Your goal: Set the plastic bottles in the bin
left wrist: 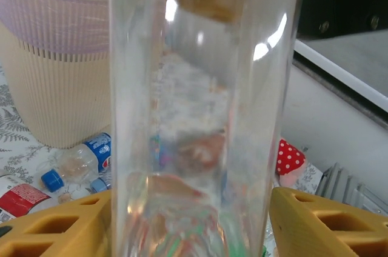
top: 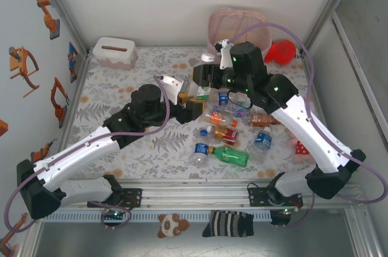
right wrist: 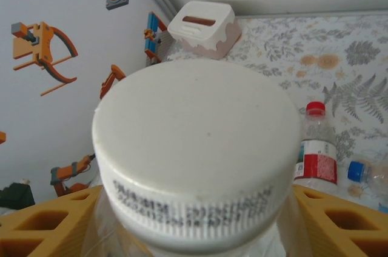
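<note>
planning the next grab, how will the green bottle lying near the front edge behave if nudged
The green bottle lies on its side, so a nudge would probably roll it. Small and plastic, it is likely light and may dent when squeezed.

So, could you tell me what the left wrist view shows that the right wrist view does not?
Left wrist, not right wrist: the bin and a red spotted plush toy. Right wrist, not left wrist: the white tissue box, robot wall stickers, a red-capped bottle on its side and a big white bottle cap. Both: yellow end effector fingers either side of a clear bottle, over the floral table cover.
</note>
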